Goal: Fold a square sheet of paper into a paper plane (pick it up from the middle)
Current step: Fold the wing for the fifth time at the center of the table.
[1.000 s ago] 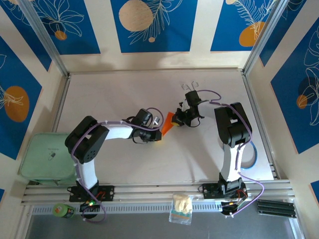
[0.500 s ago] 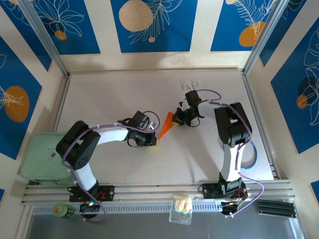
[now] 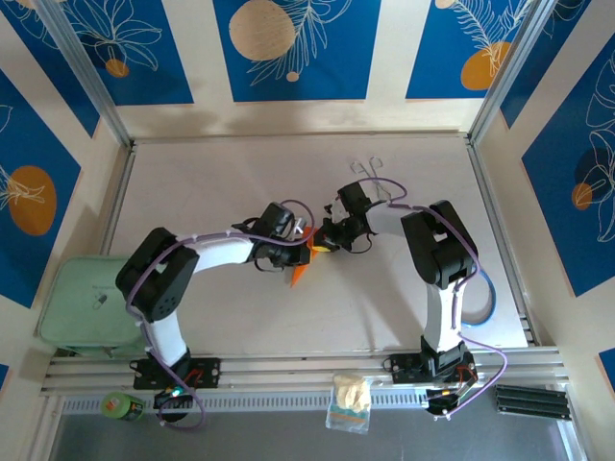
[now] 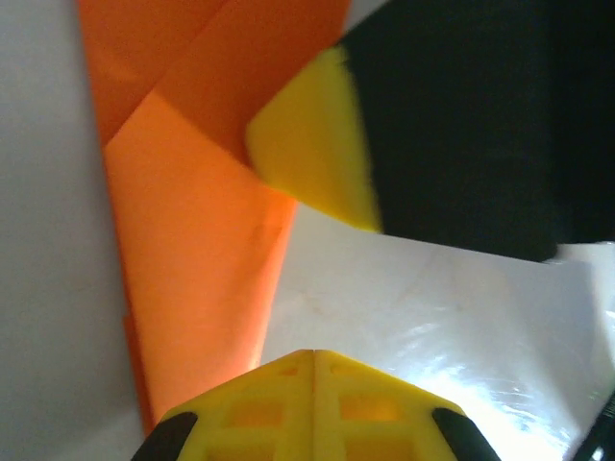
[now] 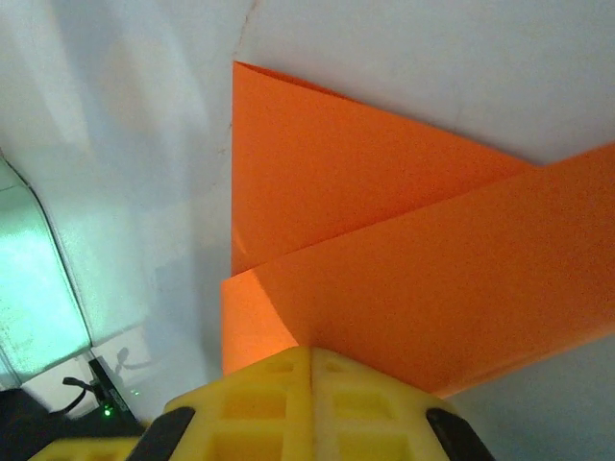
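Note:
The square sheet of paper [image 3: 301, 272] is a folded orange strip with a pointed end, lying flat on the white table [image 3: 211, 192] at its middle. My left gripper [image 3: 299, 253] is shut; in the left wrist view its tips [image 4: 312, 357] are at the paper's right edge. My right gripper [image 3: 321, 243] is shut too, its yellow tips pressed down on the paper's upper end. In the right wrist view the tips [image 5: 309, 351] rest against the overlapping orange layers [image 5: 384, 250]. The two grippers nearly touch.
Metal tongs [image 3: 367, 168] lie behind the right arm. A pale green container [image 3: 82, 303] sits at the left edge and a blue ring [image 3: 483, 298] at the right edge. A small bag [image 3: 349, 401] and a green bottle [image 3: 120, 406] rest on the front rail.
The right gripper has moved left and nearer, up to the left gripper. The paper has shifted with it and now points down-left, nearer the arms. The left gripper has barely moved sideways.

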Robot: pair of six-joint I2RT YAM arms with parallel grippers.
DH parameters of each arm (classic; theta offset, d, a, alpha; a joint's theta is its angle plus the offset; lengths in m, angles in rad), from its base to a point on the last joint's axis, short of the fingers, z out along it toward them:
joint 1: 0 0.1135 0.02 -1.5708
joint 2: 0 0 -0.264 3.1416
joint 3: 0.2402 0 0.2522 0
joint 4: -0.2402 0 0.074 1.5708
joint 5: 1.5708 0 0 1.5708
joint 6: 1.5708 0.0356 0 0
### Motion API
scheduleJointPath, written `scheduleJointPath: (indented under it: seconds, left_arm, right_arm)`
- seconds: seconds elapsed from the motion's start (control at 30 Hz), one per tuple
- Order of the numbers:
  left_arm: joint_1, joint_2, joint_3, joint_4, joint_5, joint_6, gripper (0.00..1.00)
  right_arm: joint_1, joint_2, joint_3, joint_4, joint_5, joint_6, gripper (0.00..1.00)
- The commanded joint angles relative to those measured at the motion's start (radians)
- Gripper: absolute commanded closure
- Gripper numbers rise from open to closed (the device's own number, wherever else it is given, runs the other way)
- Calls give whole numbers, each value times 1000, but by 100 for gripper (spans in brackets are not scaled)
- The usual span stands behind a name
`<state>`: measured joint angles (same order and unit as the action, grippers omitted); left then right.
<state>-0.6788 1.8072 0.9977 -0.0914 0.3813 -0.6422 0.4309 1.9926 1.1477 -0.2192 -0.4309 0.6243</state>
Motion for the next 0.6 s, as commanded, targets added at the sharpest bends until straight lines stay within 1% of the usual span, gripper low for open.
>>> scheduleJointPath:
  seconds: [0.0,0.2,0.33,0.43,0.57]
  left_arm:
    - [4,36,23,-28,-21,1,100]
    - [4,50,-4,-63,-35,1,100]
    - [4,60,-38,-77,-40,0,100]
    - [4,60,-57,-77,-37,-1,100]
    - [5,51,-64,-73,-39,-3,100]
  right_arm:
    - [-2,-3,4,-2,-28,-20,96]
    - [-26,18,12,-5,10,-34,96]
    - [-73,25,-13,66,65,-3,97]
    - [-117,41,11,76,69,12,97]
    - [-148,54,61,49,102,13,97]
